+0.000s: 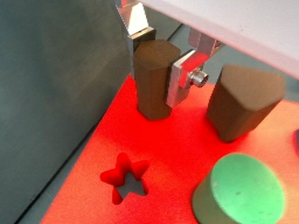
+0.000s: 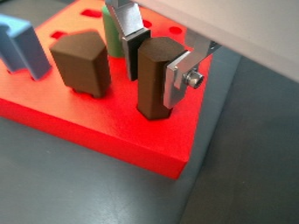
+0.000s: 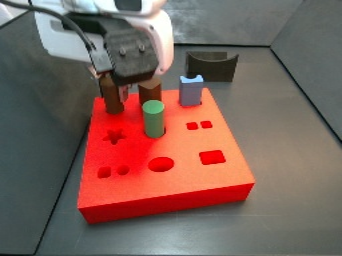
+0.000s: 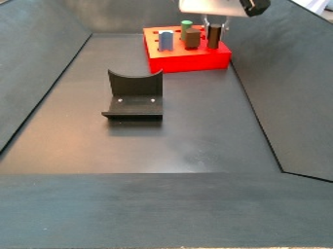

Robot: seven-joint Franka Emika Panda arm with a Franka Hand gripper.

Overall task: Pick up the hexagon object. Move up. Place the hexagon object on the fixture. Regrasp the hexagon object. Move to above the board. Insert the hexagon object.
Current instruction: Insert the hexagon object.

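Closest to the wrist cameras, the gripper (image 2: 156, 59) was down at the board (image 2: 111, 127), its silver finger plates pinched on the hexagon object (image 2: 153, 77) — a dark-brown peg standing upright, its lower end meeting the red surface close to the board's edge. In the wrist views I couldn't tell how deep it sat in its hole. Just beside it stood the wider brown peg (image 2: 80, 61), upright in the board and not touching the gripper. The green cylinder (image 1: 242, 190) showed up big in a wrist view, with the star cut-out (image 1: 124, 178) open in the red next to it.

From a side view, the gripper (image 3: 118, 88) hung over the far left corner of the board (image 3: 167, 185), the hexagon object (image 3: 112, 103) under it. The green cylinder (image 3: 152, 119) stood near the middle, and a light blue piece (image 3: 191, 91) sat by the far edge. Round and rectangular cut-outs lay open on the near half.

Farther off, the fixture (image 3: 211, 65) — dark block with a curved notch — sat on the grey floor behind the board, well apart from the gripper. In a side view the fixture (image 4: 131, 95) was nearer and the board (image 4: 189, 56) lay at the far end.
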